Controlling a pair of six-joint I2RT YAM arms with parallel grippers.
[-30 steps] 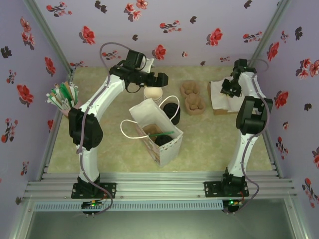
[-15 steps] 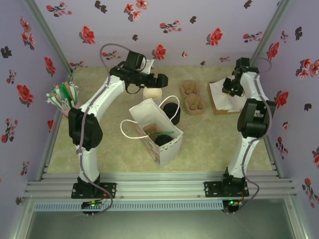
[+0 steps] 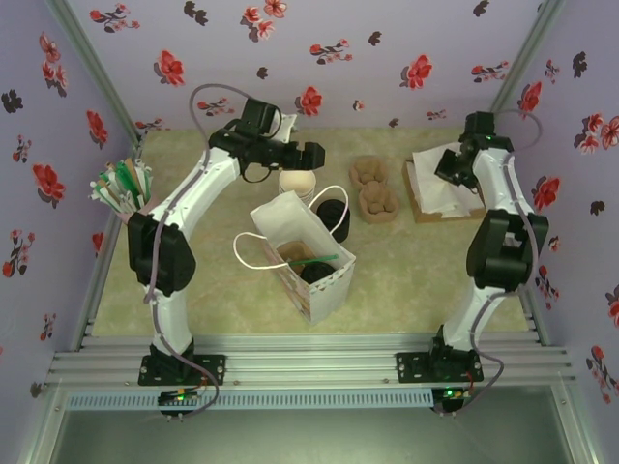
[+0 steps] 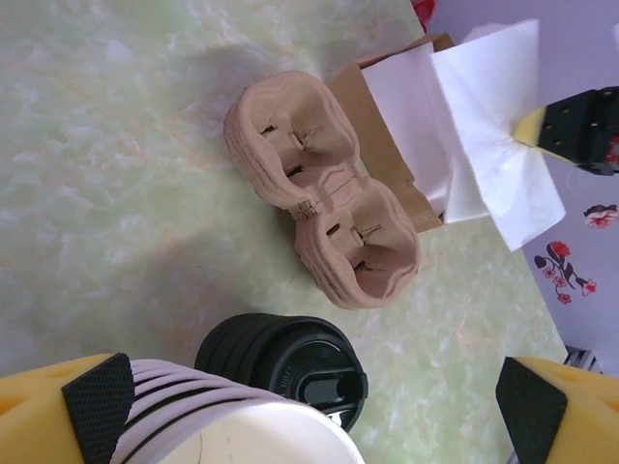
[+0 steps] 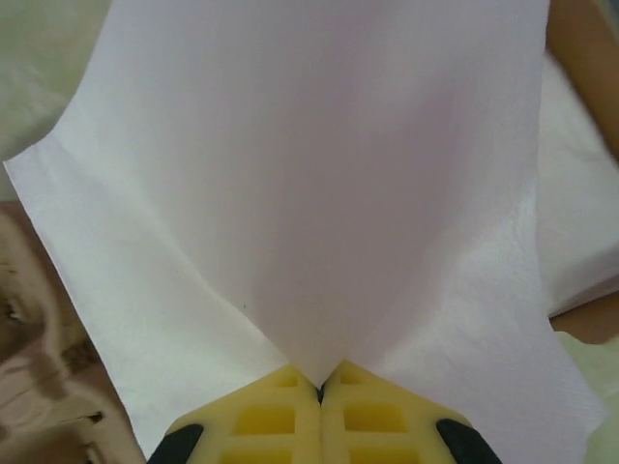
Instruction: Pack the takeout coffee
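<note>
Floral walls (image 3: 387, 39) are seen round the green surface (image 3: 406, 280). The right fingers (image 5: 261, 420) are pinched shut on a white napkin (image 5: 309, 193), right of the paper bag (image 3: 290, 217); the left fingers (image 4: 58, 416) are spread wide over the cup stack (image 3: 298, 181) behind it. The takeout coffee (image 3: 316, 273) is judged already inside that bag; the napkin is yet to be packed.

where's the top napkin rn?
Top view, far right: top napkin is pinched in the right gripper, over the brown tray, right of the cup carriers.
</note>
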